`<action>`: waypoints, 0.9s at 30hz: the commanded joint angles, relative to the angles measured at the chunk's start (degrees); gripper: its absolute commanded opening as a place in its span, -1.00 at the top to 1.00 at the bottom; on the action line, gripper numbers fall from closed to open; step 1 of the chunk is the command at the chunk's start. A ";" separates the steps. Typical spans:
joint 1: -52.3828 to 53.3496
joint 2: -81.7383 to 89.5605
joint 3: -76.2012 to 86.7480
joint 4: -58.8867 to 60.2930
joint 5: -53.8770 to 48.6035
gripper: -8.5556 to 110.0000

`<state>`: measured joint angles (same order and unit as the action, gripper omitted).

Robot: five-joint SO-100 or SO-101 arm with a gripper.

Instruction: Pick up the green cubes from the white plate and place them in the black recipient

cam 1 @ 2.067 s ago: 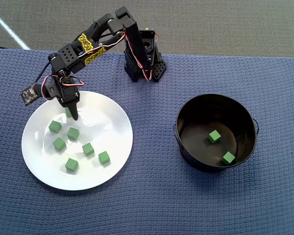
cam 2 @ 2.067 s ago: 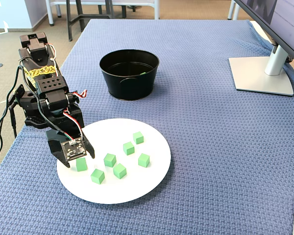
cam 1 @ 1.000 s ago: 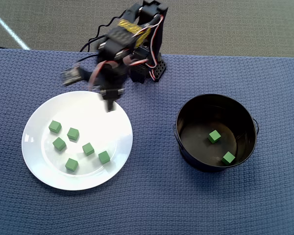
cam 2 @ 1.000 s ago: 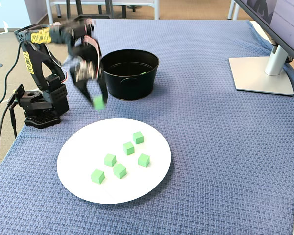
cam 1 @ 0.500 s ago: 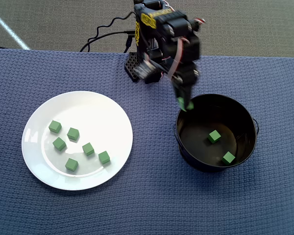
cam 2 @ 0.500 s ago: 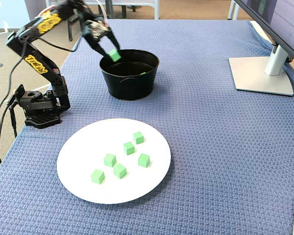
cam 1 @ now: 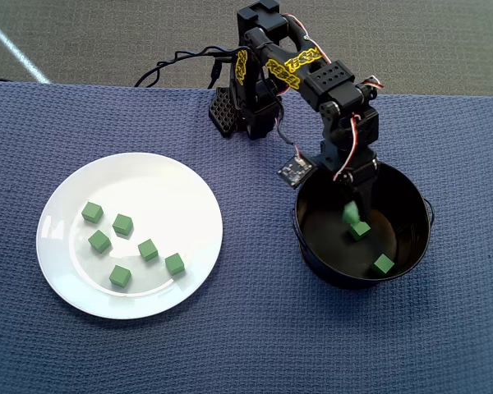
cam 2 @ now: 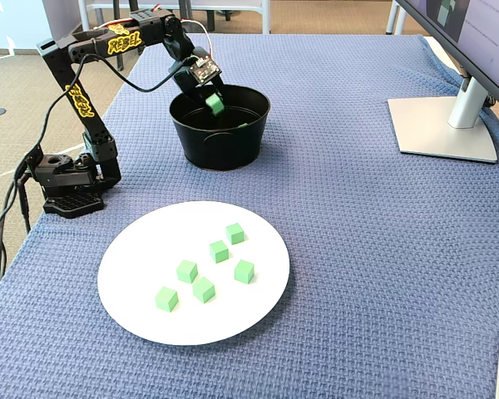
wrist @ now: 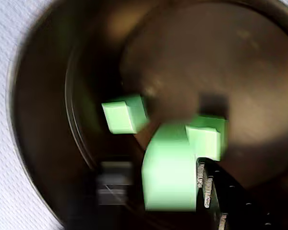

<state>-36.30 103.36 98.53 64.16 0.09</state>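
Above the black recipient (cam 1: 363, 222): cube carried over from the white plate (cam 1: 130, 234).
Overhead view: gripper (cam 1: 351, 212) releasing a green cube (cam 1: 350, 213), two inside, six left on plate. Wrist view: blurred. Fixed view: gripper at pot mouth; release under way.

In the fixed view, the arm's base (cam 2: 66, 179) sits at the left edge of the blue woven cloth (cam 2: 358, 249). The arm arches toward the upper middle of the frame, where the gripper (cam 2: 212, 100) hangs over the mouth of the black pot (cam 2: 220, 137), releasing a green cube (cam 2: 214, 103). Lower left of centre lies the white plate (cam 2: 141, 307) carrying six green cubes (cam 2: 219, 251) in a loose cluster. A monitor stand (cam 2: 445, 125) occupies the upper right.
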 commanded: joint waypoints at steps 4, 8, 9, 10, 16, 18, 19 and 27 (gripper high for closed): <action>2.37 4.48 -4.66 4.48 -1.76 0.13; 11.78 5.89 -11.60 10.37 -4.13 0.44; 14.85 4.92 -15.03 13.54 -6.24 0.37; 18.11 3.87 -18.11 16.17 -7.73 0.32; 41.57 1.49 -21.45 14.59 -9.76 0.42; 47.37 -0.35 -18.81 11.87 -10.99 0.37; 49.66 -1.41 -17.31 10.46 -12.39 0.33; 58.97 -11.25 -7.29 -0.62 -25.14 0.19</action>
<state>20.48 93.60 89.56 67.41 -21.09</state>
